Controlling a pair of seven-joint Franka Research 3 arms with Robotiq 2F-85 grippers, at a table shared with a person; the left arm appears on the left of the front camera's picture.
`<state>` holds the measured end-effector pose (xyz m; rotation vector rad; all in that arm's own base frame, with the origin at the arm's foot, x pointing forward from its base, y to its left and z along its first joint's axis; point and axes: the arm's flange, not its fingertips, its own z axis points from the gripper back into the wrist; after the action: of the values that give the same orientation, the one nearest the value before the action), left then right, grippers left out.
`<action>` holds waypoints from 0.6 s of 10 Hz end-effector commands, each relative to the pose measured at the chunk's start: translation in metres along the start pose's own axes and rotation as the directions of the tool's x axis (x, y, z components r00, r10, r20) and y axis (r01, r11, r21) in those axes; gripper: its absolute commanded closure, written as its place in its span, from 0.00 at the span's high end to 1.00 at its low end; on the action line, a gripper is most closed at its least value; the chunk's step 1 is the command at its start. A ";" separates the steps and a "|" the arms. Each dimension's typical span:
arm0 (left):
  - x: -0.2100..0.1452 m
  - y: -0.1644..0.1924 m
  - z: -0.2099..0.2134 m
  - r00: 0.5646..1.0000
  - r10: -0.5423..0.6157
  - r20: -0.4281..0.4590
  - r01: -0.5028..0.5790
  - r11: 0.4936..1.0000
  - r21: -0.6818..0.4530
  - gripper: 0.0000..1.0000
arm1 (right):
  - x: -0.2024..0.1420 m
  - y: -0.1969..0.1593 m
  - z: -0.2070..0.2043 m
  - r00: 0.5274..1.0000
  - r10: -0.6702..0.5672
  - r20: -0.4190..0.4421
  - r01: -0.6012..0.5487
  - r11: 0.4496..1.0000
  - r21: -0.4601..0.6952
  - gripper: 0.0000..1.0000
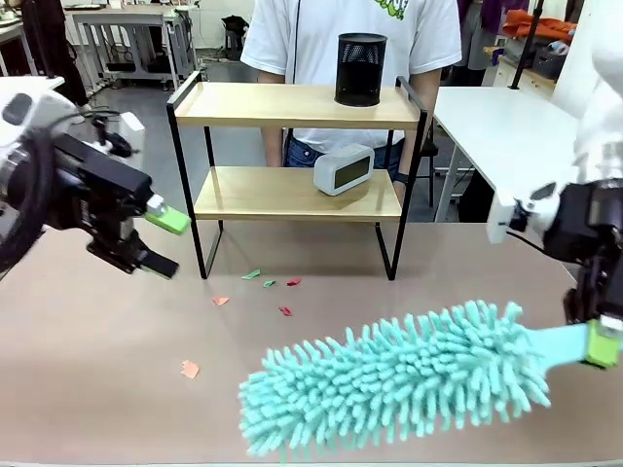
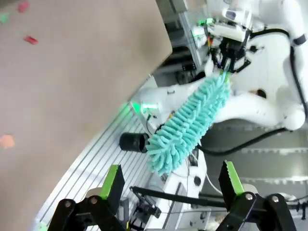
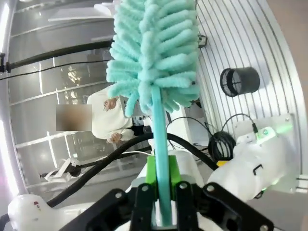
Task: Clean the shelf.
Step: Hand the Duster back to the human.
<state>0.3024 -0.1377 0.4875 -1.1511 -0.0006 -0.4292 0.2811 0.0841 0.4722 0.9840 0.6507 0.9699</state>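
Shelf: the two-tier shelf (image 1: 292, 105) of light wooden boards in a black frame is seen standing at the far middle of the brown table (image 1: 88, 409), directly in front of a person in a white T-shirt (image 1: 321, 39).
Top board: a black mesh cup (image 1: 361, 68) is set upright towards the right end.
Lower board: a small white clock (image 1: 343, 169) is placed right of the middle, its face turned slightly to the right.
Table surface: small scraps of red, green and orange paper (image 1: 285, 311) are scattered on the brown top just in front of the shelf's left legs; one orange scrap (image 1: 190, 369) lies apart, nearer the robot.
Duster: a teal microfibre duster (image 1: 389, 377) is held well above the near right part of the table, its fluffy head pointing left and its flat handle running right.
Right gripper (image 1: 604, 342): its jaws are clamped together on the duster's handle; in the right wrist view the handle (image 3: 161, 163) is seen pinched between the green pads.
Left gripper (image 1: 164, 241): its fingers are spread wide apart with nothing between them, held above the left side of the table, well apart from the shelf.
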 end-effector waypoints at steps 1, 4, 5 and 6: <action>0.012 0.003 -0.001 1.000 -0.025 -0.019 0.024 0.999 -0.048 1.00 | 0.031 0.014 0.013 0.998 0.051 0.036 -0.051 0.999 -0.013 0.12; 0.010 0.002 -0.033 0.995 -0.062 -0.074 0.055 0.994 -0.091 1.00 | 0.054 0.022 0.019 0.990 0.122 0.068 -0.123 0.992 0.004 0.12; 0.007 0.001 -0.042 0.991 -0.079 -0.110 0.065 0.990 -0.127 1.00 | 0.058 0.020 0.019 0.992 0.117 0.055 -0.118 0.993 0.014 0.12; 0.004 -0.003 -0.049 0.983 -0.102 -0.150 0.069 0.974 -0.214 1.00 | 0.062 0.017 0.019 0.990 0.137 0.038 -0.138 0.990 0.039 0.12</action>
<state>0.2966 -0.1784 0.4745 -1.2358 0.1048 -0.5524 0.3112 0.1304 0.4937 1.0610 0.5617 1.0300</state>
